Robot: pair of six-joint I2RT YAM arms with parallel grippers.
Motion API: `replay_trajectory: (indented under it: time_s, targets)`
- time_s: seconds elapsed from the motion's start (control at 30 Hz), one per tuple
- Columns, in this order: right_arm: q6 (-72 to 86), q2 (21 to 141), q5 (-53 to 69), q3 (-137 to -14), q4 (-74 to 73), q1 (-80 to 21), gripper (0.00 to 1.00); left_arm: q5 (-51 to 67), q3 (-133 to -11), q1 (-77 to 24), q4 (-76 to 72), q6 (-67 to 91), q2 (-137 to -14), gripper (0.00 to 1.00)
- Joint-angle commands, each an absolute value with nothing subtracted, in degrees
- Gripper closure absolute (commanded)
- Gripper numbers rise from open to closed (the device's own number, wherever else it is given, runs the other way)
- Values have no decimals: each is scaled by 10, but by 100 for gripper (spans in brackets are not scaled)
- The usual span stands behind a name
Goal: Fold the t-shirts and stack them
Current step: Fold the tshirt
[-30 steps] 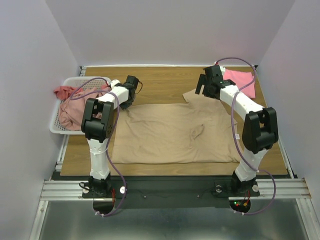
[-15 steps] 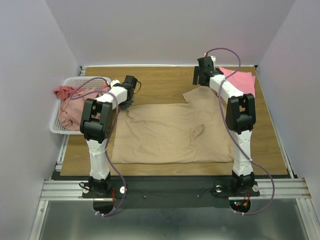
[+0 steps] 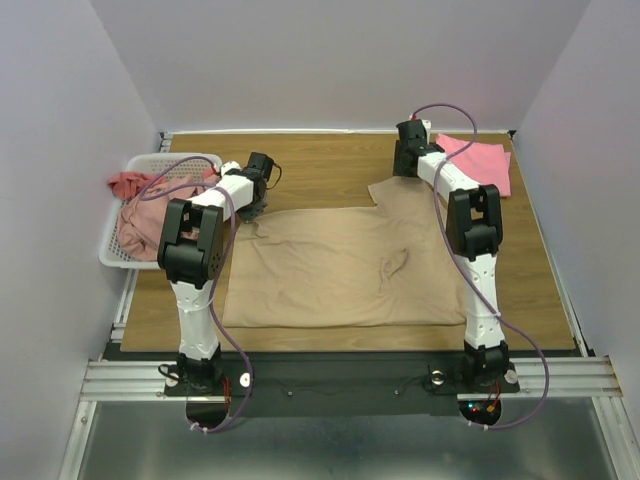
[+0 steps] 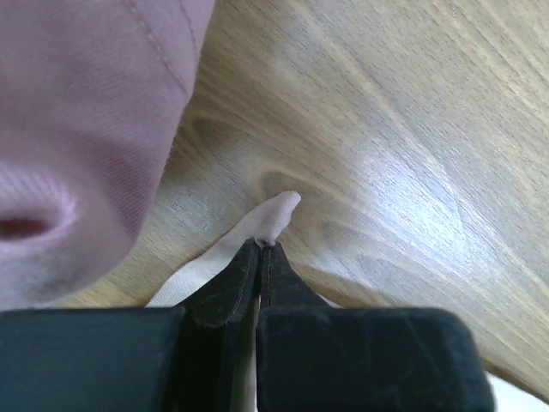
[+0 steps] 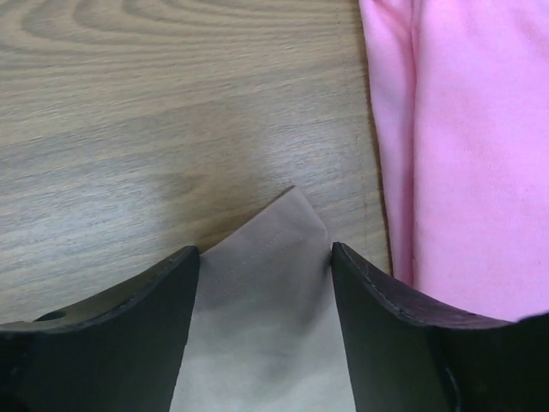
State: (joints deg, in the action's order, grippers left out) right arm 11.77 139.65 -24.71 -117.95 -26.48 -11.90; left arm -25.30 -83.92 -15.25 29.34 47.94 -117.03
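A large tan t-shirt (image 3: 340, 265) lies spread flat in the middle of the table. My left gripper (image 3: 254, 206) sits at its far left sleeve, and in the left wrist view the gripper (image 4: 260, 249) is shut on a thin edge of tan cloth (image 4: 273, 213). At the far right sleeve (image 3: 392, 192), my right gripper (image 3: 403, 172) is down on the table. The right wrist view shows the gripper (image 5: 264, 249) open, its fingers straddling the sleeve's pointed corner (image 5: 274, 292). A folded bright pink t-shirt (image 3: 480, 160) lies at the back right, just beside the right finger (image 5: 463, 129).
A white mesh basket (image 3: 150, 162) at the left table edge holds dusty-pink (image 3: 150, 225) and salmon-red (image 3: 125, 185) shirts. Dusty-pink cloth (image 4: 86, 112) hangs close to the left wrist camera. Bare wood (image 3: 320, 165) lies between the two grippers.
My right gripper has swung left and dropped onto the tan sleeve corner, its jaws narrowing around it. The left gripper has stayed put.
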Motion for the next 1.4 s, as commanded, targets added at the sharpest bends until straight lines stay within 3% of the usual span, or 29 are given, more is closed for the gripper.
replay_trajectory:
  time_s: [0.0, 0.47, 0.6, 0.63, 0.73, 0.9, 1.0, 1.37]
  targets:
    - [116, 1408, -259, -1180, -249, -112, 33, -243, -819, -151, 317, 473, -1148, 100]
    - [111, 1447, -228, -1245, -240, -110, 32, -243, -802, -152, 310, 470, -1140, 100]
    - [112, 1448, -215, -1231, -240, -110, 47, -240, -802, -152, 308, 469, -1141, 100]
    - [114, 1446, -218, -1226, -239, -110, 59, -241, -803, -152, 308, 468, -1141, 100]
    - [121, 1431, -225, -1204, -239, -110, 73, -239, -806, -152, 308, 468, -1142, 100]
    - [125, 1403, -242, -1187, -238, -110, 84, -240, -804, -152, 313, 469, -1137, 100]
    - [123, 1379, -239, -1177, -238, -110, 100, -242, -797, -153, 311, 474, -1126, 100]
    - [143, 1179, -196, -962, -178, -110, 100, -243, -759, -172, 301, 477, -1068, 100]
